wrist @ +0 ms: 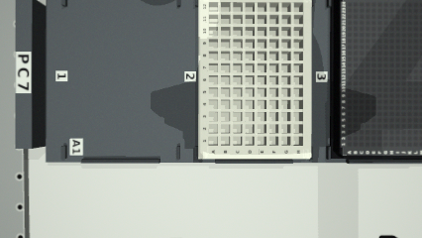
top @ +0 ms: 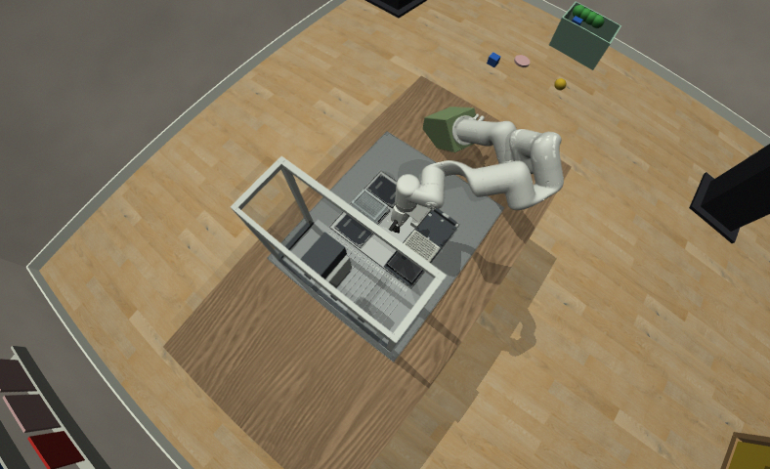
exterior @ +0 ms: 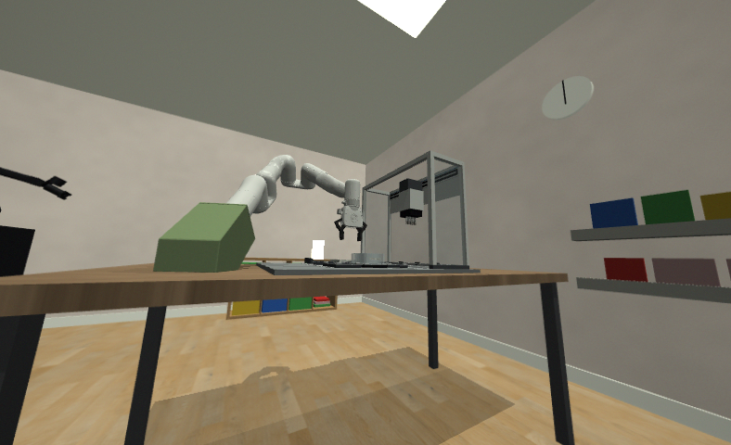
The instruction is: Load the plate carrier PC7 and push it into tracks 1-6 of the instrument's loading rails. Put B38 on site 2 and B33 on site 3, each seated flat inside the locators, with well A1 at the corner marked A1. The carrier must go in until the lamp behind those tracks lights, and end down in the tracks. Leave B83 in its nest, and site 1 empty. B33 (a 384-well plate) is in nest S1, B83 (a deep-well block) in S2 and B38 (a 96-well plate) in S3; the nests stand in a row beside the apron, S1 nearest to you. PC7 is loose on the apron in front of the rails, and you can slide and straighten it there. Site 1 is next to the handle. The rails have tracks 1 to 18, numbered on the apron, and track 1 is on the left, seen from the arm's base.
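PC7 [wrist: 119,89], the dark grey plate carrier, lies on the pale apron [wrist: 173,198] in front of the instrument's rails, outside the tracks. In the wrist view its label end with the letters PC7 is at the left, and the sites run rightward from there. Site 1 [wrist: 114,74] is bare, with an A1 mark at its near left corner. On site 2 sits B38 [wrist: 255,79], the cream 96-well plate, lying flat between the locator tabs. On site 3 lies B33 [wrist: 381,79], the dark 384-well plate, only partly in the frame, its near edge in line with that of B38.

In the top view the white arm [top: 493,174] reaches from its green base block [top: 444,130] at the far end of the tabletop [top: 296,371] and bends down over the carrier. The pincer [exterior: 350,230] hangs well above the carrier, its fingers spread wide with nothing between them, pointing straight down.

Beside the apron, on the grey deck [top: 476,232], the nests stand in a row; the one in the middle holds the pale deep-well block B83 [top: 368,201]. The other two nests look dark from above, and whether anything lies in them cannot be told at this size.

Farther off stands the instrument's open frame [top: 287,189], with a dark head [exterior: 411,201] hanging inside it above the rails [top: 374,287].
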Controlling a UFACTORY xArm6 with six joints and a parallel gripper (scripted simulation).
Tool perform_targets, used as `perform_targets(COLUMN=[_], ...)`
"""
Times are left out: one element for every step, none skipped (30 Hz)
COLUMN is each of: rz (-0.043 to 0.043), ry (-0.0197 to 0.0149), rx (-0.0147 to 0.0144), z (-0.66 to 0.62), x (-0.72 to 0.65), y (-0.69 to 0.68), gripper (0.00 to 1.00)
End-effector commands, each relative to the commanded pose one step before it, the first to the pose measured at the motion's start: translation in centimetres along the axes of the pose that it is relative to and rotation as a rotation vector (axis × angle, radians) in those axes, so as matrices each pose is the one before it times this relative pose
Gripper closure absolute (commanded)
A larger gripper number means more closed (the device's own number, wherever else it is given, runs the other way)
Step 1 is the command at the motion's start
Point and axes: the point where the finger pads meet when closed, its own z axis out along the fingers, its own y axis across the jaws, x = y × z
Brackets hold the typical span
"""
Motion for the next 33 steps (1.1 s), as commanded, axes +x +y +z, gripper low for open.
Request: perform_targets(rz=[-0.00114,0.0,0.0,0.0,0.0,0.0,0.0,0.0,0.0,0.0,0.0,0.0,0.0,0.0,0.0,0.0,0.0,0.0,0.0,0.0,0.0,0.0,0.0,0.0,0.0,0.0,0.0,0.0,0.0,0.0,0.0,0.0,0.0], ry=[-0.00113,0.0,0.0,0.00001,0.00001,0.00001,0.00001,0.00001,0.00001,0.00001,0.00001,0.00001,0.00001,0.00001,0.00001,0.00001,0.00001,0.00001,0.0,0.0,0.00001,0.00001,0.00001,0.00001,0.00001,0.00001,0.00001,0.00001,0.00001,0.00001,0.00001,0.00001,0.00001], rx=[-0.00272,0.0,0.0,0.0,0.0,0.0,0.0,0.0,0.0,0.0,0.0,0.0,0.0,0.0,0.0,0.0,0.0,0.0,0.0,0.0,0.0,0.0,0.0,0.0,0.0,0.0,0.0,0.0,0.0,0.0,0.0,0.0,0.0], z=[0.5,0.0,0.0,0.167,0.167,0.167,0.167,0.167,0.167,0.167,0.167,0.167,0.167,0.167,0.167,0.167,0.167,0.167,0.0,0.0,0.167,0.167,0.167,0.167,0.167,0.167,0.167,0.167,0.167,0.167,0.167,0.167,0.167], x=[-0.009,0.0,0.0,0.0,0.0,0.0,0.0,0.0,0.0,0.0,0.0,0.0,0.0,0.0,0.0,0.0,0.0,0.0,0.0,0.0,0.0,0.0,0.0,0.0,0.0,0.0,0.0,0.0,0.0,0.0,0.0,0.0,0.0], y=[0.108,0.0,0.0,0.0,0.0,0.0,0.0,0.0,0.0,0.0,0.0,0.0,0.0,0.0,0.0,0.0,0.0,0.0,0.0,0.0,0.0,0.0,0.0,0.0,0.0,0.0,0.0,0.0,0.0,0.0,0.0,0.0,0.0], gripper=[0.0,0.0,0.0,0.0,0.0,0.0,0.0,0.0,0.0,0.0,0.0,0.0,0.0,0.0,0.0,0.0,0.0,0.0,0.0,0.0,0.0,0.0,0.0,0.0,0.0,0.0,0.0,0.0,0.0,0.0,0.0,0.0,0.0])
